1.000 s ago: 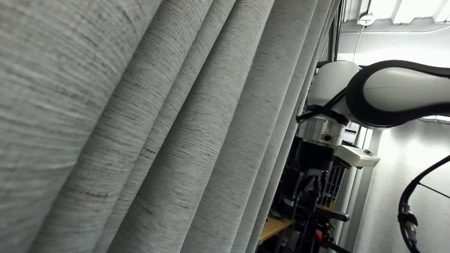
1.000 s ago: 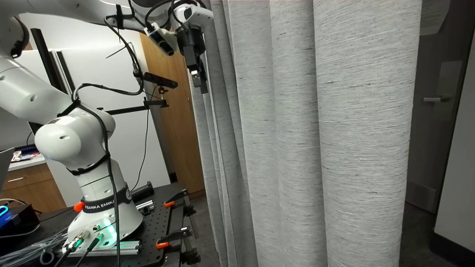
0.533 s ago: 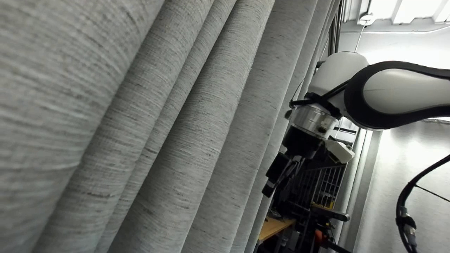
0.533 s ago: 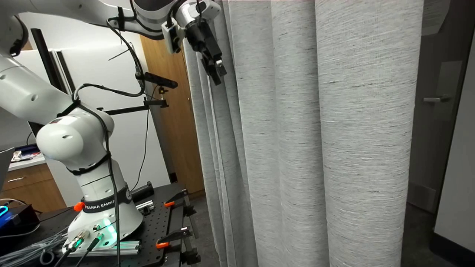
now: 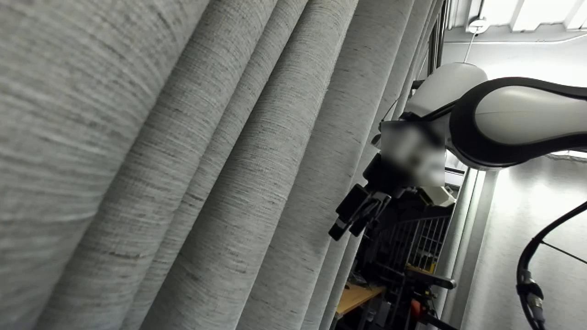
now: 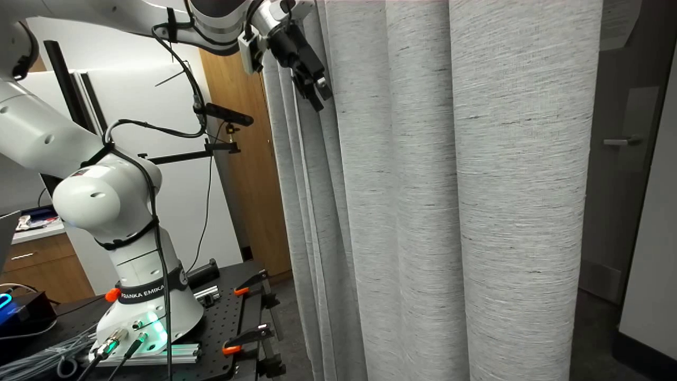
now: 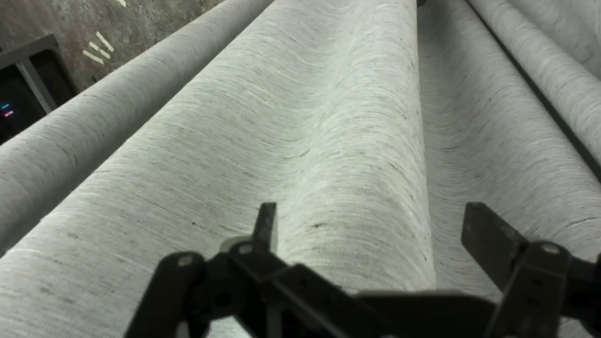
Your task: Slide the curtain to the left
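The curtain [image 5: 238,174] is a large light-grey heathered drape with long deep folds; it fills the left of an exterior view. In an exterior view, the curtain [image 6: 515,185] hangs from centre to right. My gripper [image 5: 347,230] is tilted toward the curtain at its right-hand folds. It also shows at the top centre [image 6: 321,99], over the left folds. In the wrist view, the gripper [image 7: 369,216] is open, its two black fingers wide apart. A rounded ridge of the curtain [image 7: 357,188] lies between the fingers' directions. Whether the fingertips touch the fabric, I cannot tell.
A tall wooden cabinet [image 6: 238,159] stands behind the arm. A black camera on a stand [image 6: 228,114] is left of the curtain. A grey door [image 6: 613,185] stands right of the curtain. A wire rack [image 5: 424,243] shows below the arm.
The gripper has swung from pointing down to tilted toward the curtain, and has moved closer to it and slightly up. The curtain looks nearly unchanged.
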`<state>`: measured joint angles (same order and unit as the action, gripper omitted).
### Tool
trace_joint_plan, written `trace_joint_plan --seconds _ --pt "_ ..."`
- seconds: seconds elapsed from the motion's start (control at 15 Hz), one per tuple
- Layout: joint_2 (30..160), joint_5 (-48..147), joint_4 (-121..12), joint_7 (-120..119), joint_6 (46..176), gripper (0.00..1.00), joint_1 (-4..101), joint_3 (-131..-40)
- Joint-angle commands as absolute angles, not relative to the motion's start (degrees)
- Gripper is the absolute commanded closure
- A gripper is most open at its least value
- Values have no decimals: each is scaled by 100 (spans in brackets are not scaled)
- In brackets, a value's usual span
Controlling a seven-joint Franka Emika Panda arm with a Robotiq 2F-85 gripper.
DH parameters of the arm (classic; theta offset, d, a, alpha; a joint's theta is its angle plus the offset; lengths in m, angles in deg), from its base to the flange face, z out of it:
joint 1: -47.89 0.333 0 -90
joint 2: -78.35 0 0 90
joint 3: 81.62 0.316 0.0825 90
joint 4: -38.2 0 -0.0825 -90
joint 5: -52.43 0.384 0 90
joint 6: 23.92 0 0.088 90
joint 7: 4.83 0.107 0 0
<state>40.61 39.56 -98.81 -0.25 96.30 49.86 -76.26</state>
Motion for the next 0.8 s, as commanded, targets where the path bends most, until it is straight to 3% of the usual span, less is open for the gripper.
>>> trace_joint_plan --seconds 0.0,0.73 --pt "4008 4062 -9900 -133 9596 0 5024 -7644" --pt "4143 3892 -9928 -394 11471 0 4894 -7823"
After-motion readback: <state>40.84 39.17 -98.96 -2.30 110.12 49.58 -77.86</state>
